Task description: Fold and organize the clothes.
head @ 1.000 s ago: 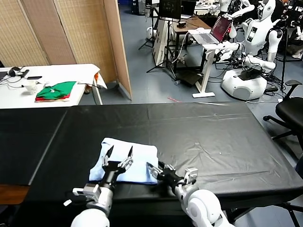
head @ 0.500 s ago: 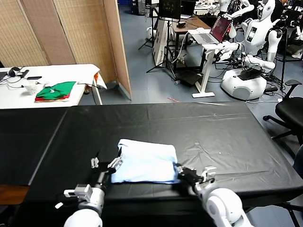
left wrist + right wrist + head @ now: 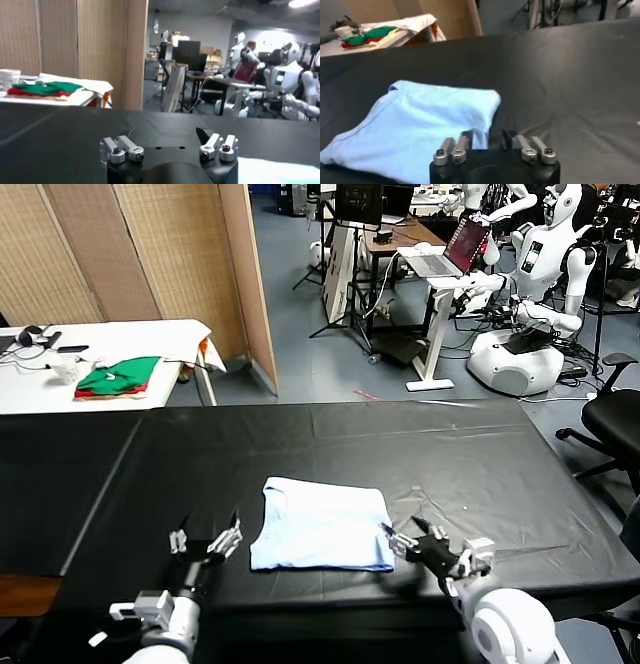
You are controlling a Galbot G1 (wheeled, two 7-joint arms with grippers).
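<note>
Now | your right claw (image 3: 417, 537) has let go, open beside the folded pale sky-blue thin-fabric T-shirt (image 3: 322, 525) | left claw (image 3: 205, 542) open, clear | fold looks finished.

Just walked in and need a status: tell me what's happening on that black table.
The robot is folding a pale blue T-shirt, which lies folded into a rough rectangle on the black table. Neither gripper holds it. The left gripper is open, off the shirt's left side. The right gripper is open just off the shirt's right edge. Green-and-red folded garments sit on a white side table, untouched.
</note>
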